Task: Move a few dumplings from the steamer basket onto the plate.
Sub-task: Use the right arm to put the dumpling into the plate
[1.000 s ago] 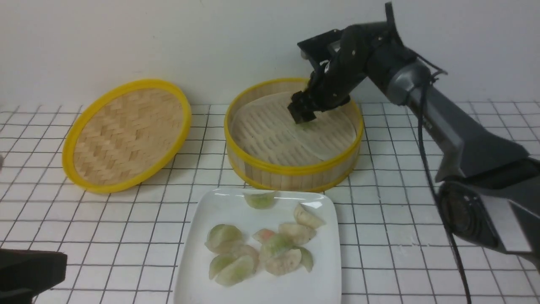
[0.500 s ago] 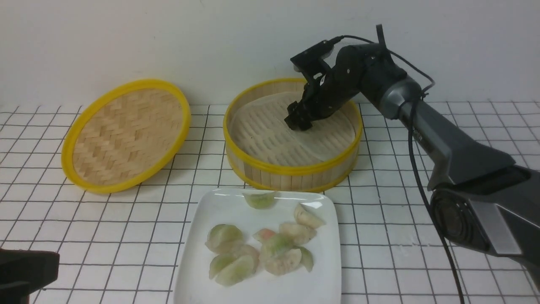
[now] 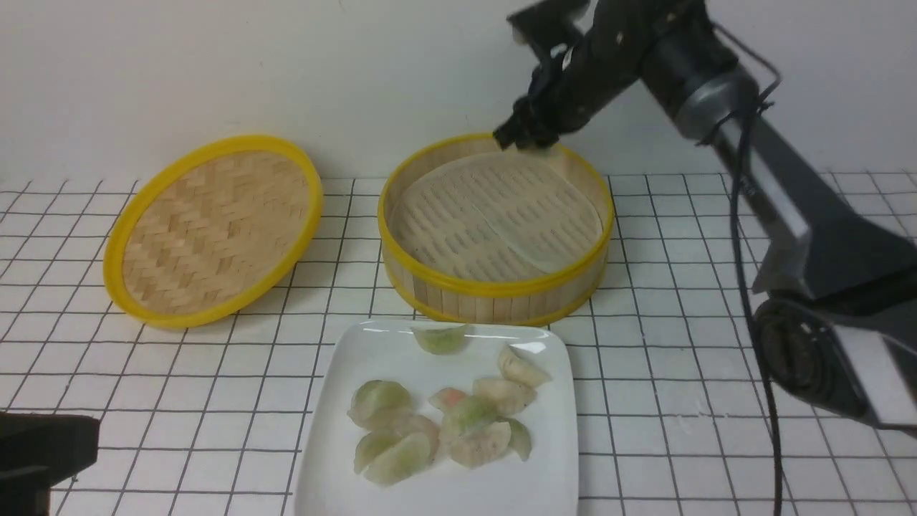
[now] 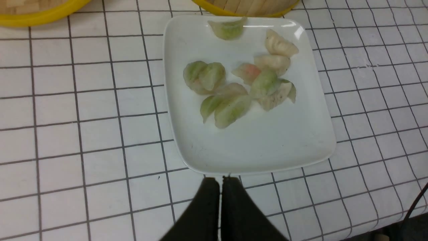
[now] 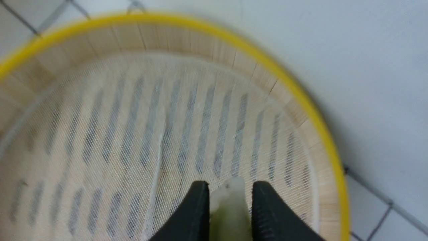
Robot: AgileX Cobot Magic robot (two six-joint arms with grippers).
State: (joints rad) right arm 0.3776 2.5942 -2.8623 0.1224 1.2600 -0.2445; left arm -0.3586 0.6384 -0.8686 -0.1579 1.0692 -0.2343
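Observation:
The steamer basket (image 3: 501, 287) stands at the back centre, and its pale liner (image 3: 494, 215) shows no dumplings. My right gripper (image 3: 523, 136) is above the basket, shut on a pale green dumpling (image 5: 230, 207) that shows between its fingers in the right wrist view, over the basket (image 5: 287, 87). The white plate (image 3: 544, 487) lies in front of the basket with several dumplings (image 3: 466, 423) on it. In the left wrist view the plate (image 4: 267, 147) and its dumplings (image 4: 230, 110) lie just beyond my left gripper (image 4: 220, 179), which is shut and empty over the table.
A shallow woven bamboo lid (image 3: 215, 229) with a yellow rim leans at the back left. The table is white tile with a dark grid. A white wall stands right behind the basket. My right arm (image 3: 788, 215) spans the right side.
My right gripper dipped to the basket liner, closed on a dumpling, and has lifted straight up above the basket. The left arm has not moved.

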